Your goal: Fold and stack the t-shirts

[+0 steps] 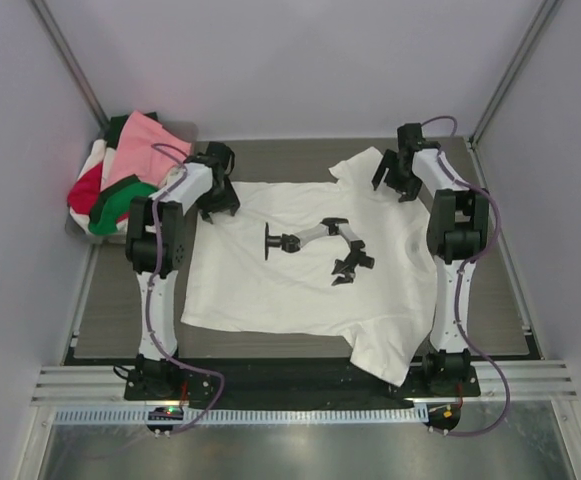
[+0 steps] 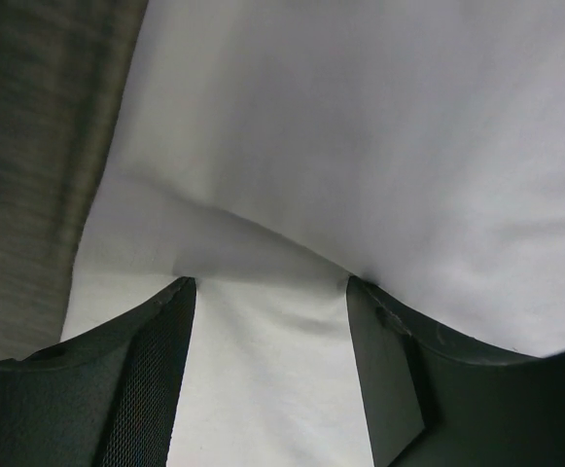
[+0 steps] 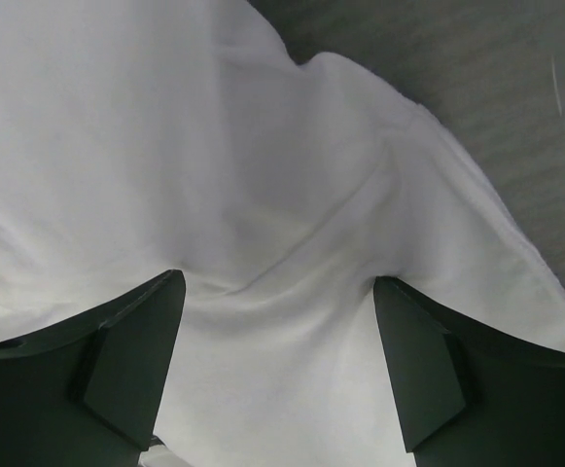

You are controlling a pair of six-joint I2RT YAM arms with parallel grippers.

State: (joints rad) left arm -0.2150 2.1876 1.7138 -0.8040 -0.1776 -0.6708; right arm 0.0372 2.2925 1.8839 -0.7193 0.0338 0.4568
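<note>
A plain white t-shirt point(image 1: 300, 270) with a black print lies spread flat on the table, and its near right corner hangs over the front edge. My left gripper point(image 1: 217, 203) is open and sits low on the shirt's far left corner. In the left wrist view point(image 2: 269, 282) white cloth point(image 2: 360, 126) lies between its spread fingers. My right gripper point(image 1: 397, 184) is open on the far right sleeve. In the right wrist view point(image 3: 277, 279) rumpled white cloth point(image 3: 263, 175) lies between its wide fingers. A pile of pink, red, green and white t-shirts point(image 1: 120, 172) lies at the far left.
The pile sits in a shallow grey tray point(image 1: 185, 130) in the far left corner. The dark table surface point(image 1: 500, 300) shows around the shirt. White enclosure walls stand on three sides. A metal rail point(image 1: 300, 385) runs along the near edge by the arm bases.
</note>
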